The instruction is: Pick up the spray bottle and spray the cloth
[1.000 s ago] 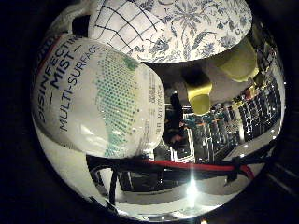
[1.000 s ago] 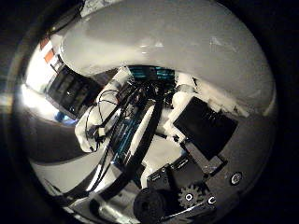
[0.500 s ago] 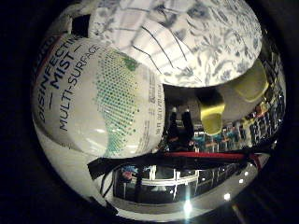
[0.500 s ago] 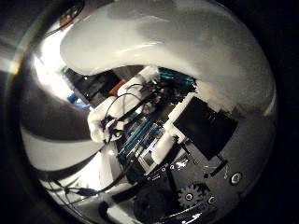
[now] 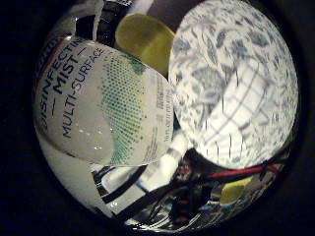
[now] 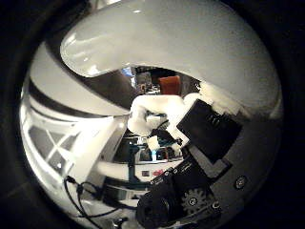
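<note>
The spray bottle (image 5: 103, 108), white with a green dotted label, fills much of the little finger side view and sits close against my palm. Its white body (image 6: 181, 43) also arches across the thumb side view. My right hand (image 6: 190, 143) is shut on it, with a white fingertip (image 6: 150, 114) and black and geared parts curled in beside the bottle. Past the bottle lies the cloth (image 5: 236, 113), white with a dark grid, on a table.
The cloth rests on a tablecloth (image 5: 216, 44) with a blue-grey floral print. A yellow object (image 5: 145, 39) lies beside the bottle, and another yellow piece (image 5: 236, 189) shows near the room's background clutter.
The whole picture has swung, so the hand has turned with the bottle. The cloth and floral tablecloth now fill more of the little finger side view. The bottle stays fixed against the palm.
</note>
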Robot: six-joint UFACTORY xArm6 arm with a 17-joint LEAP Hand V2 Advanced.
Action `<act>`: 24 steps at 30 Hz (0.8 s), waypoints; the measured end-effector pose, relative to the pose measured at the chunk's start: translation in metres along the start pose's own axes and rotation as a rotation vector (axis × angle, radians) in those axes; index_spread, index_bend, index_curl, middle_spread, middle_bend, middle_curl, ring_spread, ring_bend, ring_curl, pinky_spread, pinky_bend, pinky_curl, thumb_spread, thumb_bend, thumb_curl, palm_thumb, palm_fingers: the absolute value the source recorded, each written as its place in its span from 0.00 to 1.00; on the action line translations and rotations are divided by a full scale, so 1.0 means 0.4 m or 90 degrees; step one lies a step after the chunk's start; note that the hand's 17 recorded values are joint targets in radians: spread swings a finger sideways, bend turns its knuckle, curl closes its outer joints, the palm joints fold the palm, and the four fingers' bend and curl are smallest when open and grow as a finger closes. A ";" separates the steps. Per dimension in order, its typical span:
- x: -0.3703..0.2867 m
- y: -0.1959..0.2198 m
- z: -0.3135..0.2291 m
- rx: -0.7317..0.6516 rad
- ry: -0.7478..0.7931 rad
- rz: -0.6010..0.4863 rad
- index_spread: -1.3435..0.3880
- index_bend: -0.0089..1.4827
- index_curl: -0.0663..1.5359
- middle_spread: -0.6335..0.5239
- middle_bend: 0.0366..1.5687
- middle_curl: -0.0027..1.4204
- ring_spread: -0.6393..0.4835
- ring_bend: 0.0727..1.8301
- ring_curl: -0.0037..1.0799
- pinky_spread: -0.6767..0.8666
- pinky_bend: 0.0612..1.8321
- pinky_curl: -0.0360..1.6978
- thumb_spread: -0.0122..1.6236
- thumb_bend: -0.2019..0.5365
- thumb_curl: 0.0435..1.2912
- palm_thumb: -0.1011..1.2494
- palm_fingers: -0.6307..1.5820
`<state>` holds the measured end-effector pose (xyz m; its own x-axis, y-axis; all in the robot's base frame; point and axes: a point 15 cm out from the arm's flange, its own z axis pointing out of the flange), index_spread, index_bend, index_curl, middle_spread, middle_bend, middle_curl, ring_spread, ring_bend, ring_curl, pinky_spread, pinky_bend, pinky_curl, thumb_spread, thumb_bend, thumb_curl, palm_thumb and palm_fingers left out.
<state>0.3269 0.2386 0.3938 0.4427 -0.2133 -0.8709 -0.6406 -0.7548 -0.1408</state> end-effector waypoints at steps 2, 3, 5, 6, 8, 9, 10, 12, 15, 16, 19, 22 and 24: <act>0.040 -0.017 0.031 0.015 -0.010 -0.009 0.65 0.75 0.51 0.47 0.86 0.41 0.43 0.80 0.54 0.29 0.55 0.72 0.52 0.25 0.60 0.87 0.83; 0.057 -0.020 0.048 0.021 -0.024 -0.005 0.65 0.75 0.51 0.47 0.86 0.41 0.43 0.80 0.54 0.29 0.55 0.72 0.51 0.25 0.60 0.86 0.83; 0.091 -0.027 0.083 0.032 -0.065 0.005 0.66 0.75 0.51 0.47 0.86 0.41 0.43 0.80 0.54 0.29 0.55 0.72 0.50 0.25 0.61 0.86 0.83; 0.103 -0.034 0.095 0.033 -0.080 0.008 0.66 0.75 0.51 0.47 0.87 0.41 0.43 0.80 0.54 0.29 0.55 0.72 0.49 0.24 0.61 0.85 0.83; 0.131 -0.050 0.125 0.030 -0.106 0.012 0.66 0.75 0.51 0.48 0.87 0.41 0.43 0.80 0.54 0.29 0.55 0.73 0.49 0.25 0.61 0.85 0.83; 0.149 -0.056 0.138 0.029 -0.113 0.013 0.66 0.75 0.51 0.48 0.87 0.41 0.43 0.80 0.54 0.29 0.55 0.73 0.48 0.25 0.62 0.85 0.83; 0.170 -0.064 0.151 0.028 -0.117 0.018 0.66 0.76 0.51 0.48 0.87 0.41 0.43 0.80 0.54 0.29 0.55 0.73 0.48 0.25 0.62 0.85 0.83; 0.204 -0.078 0.167 0.030 -0.118 0.026 0.66 0.76 0.51 0.48 0.87 0.42 0.43 0.80 0.54 0.29 0.55 0.73 0.47 0.25 0.62 0.85 0.83; 0.242 -0.100 0.179 0.030 -0.117 0.031 0.66 0.76 0.51 0.49 0.87 0.42 0.43 0.80 0.54 0.30 0.55 0.73 0.46 0.25 0.63 0.84 0.82; 0.257 -0.111 0.183 0.032 -0.113 0.032 0.66 0.76 0.51 0.49 0.87 0.42 0.43 0.80 0.54 0.30 0.55 0.73 0.46 0.25 0.63 0.84 0.82; 0.294 -0.136 0.189 0.039 -0.097 0.035 0.67 0.76 0.52 0.49 0.87 0.42 0.43 0.80 0.54 0.30 0.55 0.74 0.45 0.25 0.63 0.84 0.82; 0.330 -0.157 0.191 0.055 -0.073 0.040 0.67 0.76 0.52 0.49 0.87 0.42 0.43 0.80 0.54 0.30 0.54 0.74 0.45 0.25 0.64 0.84 0.82; 0.347 -0.168 0.190 0.063 -0.060 0.038 0.67 0.76 0.52 0.49 0.87 0.42 0.44 0.80 0.54 0.30 0.54 0.74 0.45 0.25 0.64 0.84 0.82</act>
<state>0.3836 0.3067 0.2467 0.3445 -0.1930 -0.9187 -0.7249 -0.6765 -0.1298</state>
